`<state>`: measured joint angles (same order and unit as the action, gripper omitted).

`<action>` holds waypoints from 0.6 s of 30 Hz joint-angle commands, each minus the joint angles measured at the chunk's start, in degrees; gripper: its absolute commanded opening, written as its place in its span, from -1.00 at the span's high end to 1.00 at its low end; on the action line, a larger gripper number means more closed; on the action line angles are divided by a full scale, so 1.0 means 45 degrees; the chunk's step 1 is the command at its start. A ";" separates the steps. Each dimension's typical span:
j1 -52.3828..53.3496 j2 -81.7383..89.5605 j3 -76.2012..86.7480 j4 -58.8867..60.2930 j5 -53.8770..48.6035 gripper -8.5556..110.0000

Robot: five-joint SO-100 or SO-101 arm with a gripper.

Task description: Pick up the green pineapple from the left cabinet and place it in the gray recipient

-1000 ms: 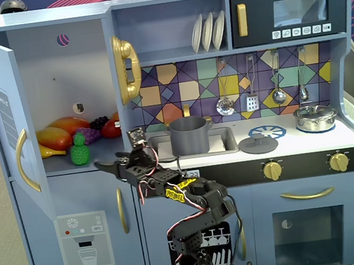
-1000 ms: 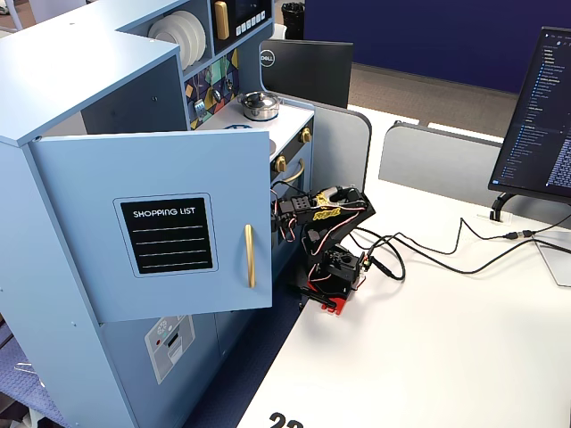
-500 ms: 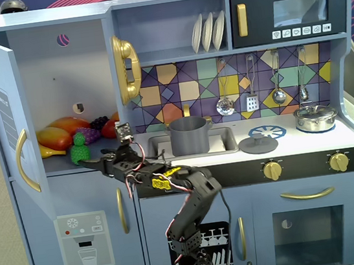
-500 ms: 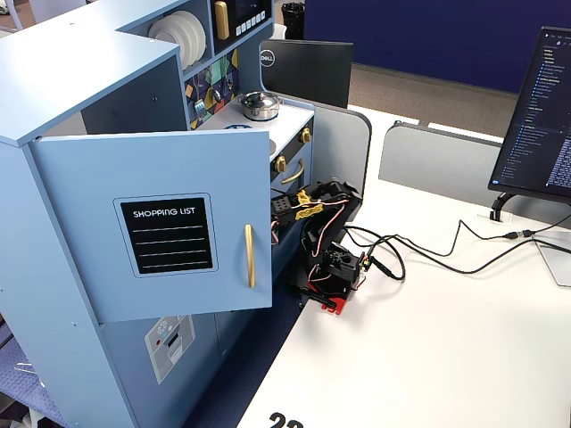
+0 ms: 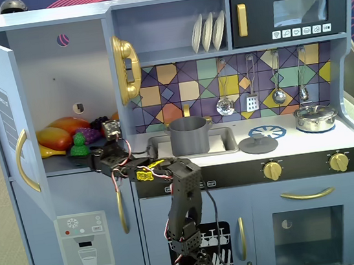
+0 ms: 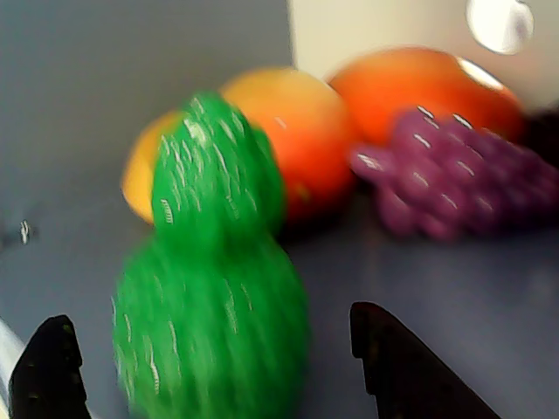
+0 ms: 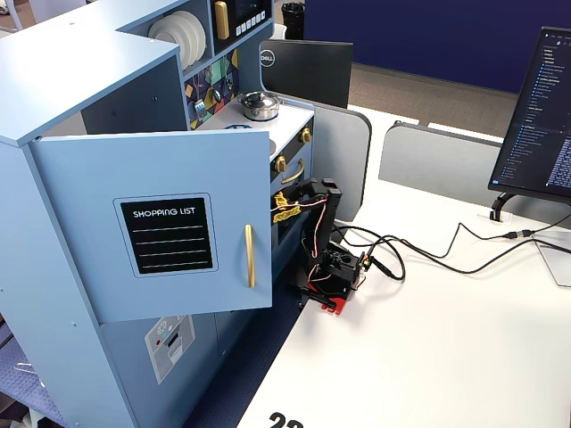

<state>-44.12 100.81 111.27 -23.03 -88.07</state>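
My gripper [image 6: 210, 362] stood wide open inside the left cabinet [image 5: 46, 78], one dark finger on each side of the green pineapple [image 6: 214, 297], holding nothing. The pineapple sat upright on the shelf, just before the orange fruits [image 6: 297, 131] and the purple grape bunch [image 6: 454, 170]. The gray recipient [image 5: 189, 135] stood in the sink [image 5: 227, 142], well apart.

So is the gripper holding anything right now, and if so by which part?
Nothing is held. In the wrist view the gripper is open, its fingertips on either side of the green pineapple's lower body, with gaps showing on both sides.
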 commanded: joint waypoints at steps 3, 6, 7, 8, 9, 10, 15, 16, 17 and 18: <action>-0.0625 -0.0684 -0.2090 0.0410 -0.1094 0.82; -0.0625 -0.0195 -0.1484 -0.0391 -0.1172 0.86; -0.0566 0.0195 -0.1094 -0.0684 -0.1230 0.86; -0.0508 0.0781 -0.0586 -0.0937 -0.1367 0.86; -0.0430 0.1465 0.0078 -0.1230 -0.1465 0.86; -0.0352 0.2324 0.0859 -0.1504 -0.1504 0.86; -0.0449 0.7715 0.4980 -0.2051 -0.1621 0.86; -0.0547 0.8789 0.5625 -0.2031 -0.1699 0.86; -0.0605 0.9824 0.6113 -0.2031 -0.1719 0.86; -0.0547 1.0684 0.6484 -0.1953 -0.1875 0.86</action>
<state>-46.49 129.99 134.65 -29.79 -95.10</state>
